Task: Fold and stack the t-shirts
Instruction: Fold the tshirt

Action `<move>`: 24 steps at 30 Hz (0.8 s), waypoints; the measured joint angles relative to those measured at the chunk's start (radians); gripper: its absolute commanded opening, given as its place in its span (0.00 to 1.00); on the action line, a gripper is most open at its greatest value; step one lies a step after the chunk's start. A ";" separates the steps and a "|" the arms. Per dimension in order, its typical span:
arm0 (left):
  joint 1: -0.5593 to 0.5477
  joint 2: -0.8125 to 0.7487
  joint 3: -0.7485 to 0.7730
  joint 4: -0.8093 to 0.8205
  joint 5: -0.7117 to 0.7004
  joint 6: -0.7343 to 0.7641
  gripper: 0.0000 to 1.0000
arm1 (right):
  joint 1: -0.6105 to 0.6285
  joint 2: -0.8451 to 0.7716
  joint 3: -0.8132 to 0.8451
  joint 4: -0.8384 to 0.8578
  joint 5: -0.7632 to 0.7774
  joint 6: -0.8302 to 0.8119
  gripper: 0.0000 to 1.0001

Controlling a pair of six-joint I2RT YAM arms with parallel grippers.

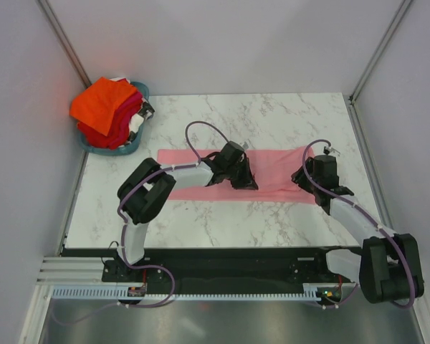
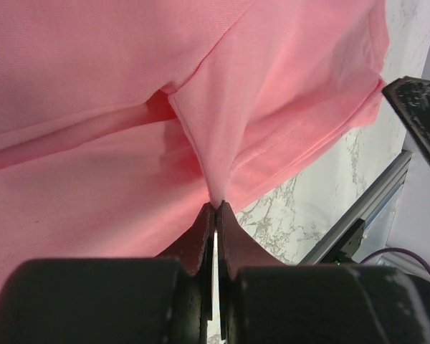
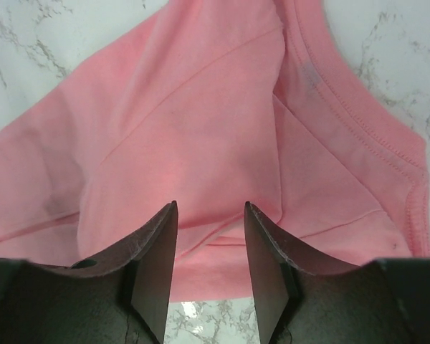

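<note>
The other t-shirts [image 1: 106,107] sat piled in the basket [image 1: 122,148], far left. The pink t-shirt [image 1: 279,175] lay as a strip on the table [image 1: 272,115]. The left gripper [image 2: 216,209] was clamped on a pinch of it. The right gripper [image 3: 210,215] stood over its right end, jaws apart and empty. Folding appeared underway; the next move likely required an edge grip by the right jaws.

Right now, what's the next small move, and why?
Probably lower the right end effector and close on the edge of the pink t-shirt below it: its jaws stand open and empty, while the left end effector pinches a fold of the cloth.
</note>
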 measured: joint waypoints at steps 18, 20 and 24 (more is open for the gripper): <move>0.027 0.000 0.013 -0.047 0.027 0.043 0.14 | 0.037 0.023 -0.067 0.036 -0.043 0.027 0.51; 0.027 0.000 0.023 -0.057 0.027 0.051 0.23 | 0.047 -0.001 -0.095 0.033 -0.043 0.034 0.51; 0.027 -0.005 0.028 -0.085 0.006 0.074 0.46 | 0.047 -0.045 -0.114 0.007 -0.002 0.039 0.50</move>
